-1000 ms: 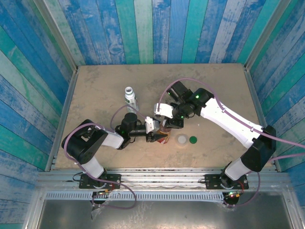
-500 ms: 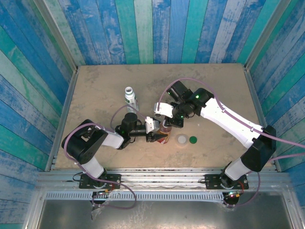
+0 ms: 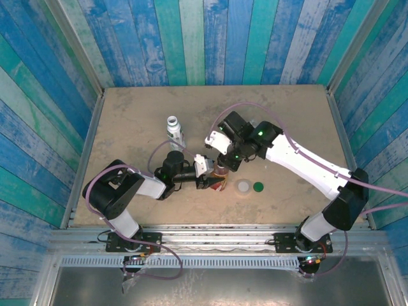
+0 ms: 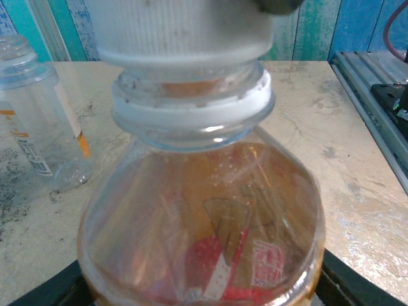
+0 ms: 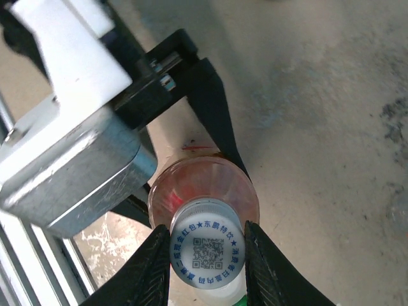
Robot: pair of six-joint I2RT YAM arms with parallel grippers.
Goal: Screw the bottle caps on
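Pinching white cap (image 5: 205, 245) on amber bottle (image 4: 204, 242) neck, R gripper (image 5: 206, 256) sits straight above, axis vert.; L gripper (image 3: 213, 183) clamps bottle body.

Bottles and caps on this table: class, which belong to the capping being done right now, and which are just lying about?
In the job: amber bottle, white printed cap, left pincer, right pincer.
Lying about: white-labelled bottle, clear orange-labelled bottle, translucent cap, green cap.
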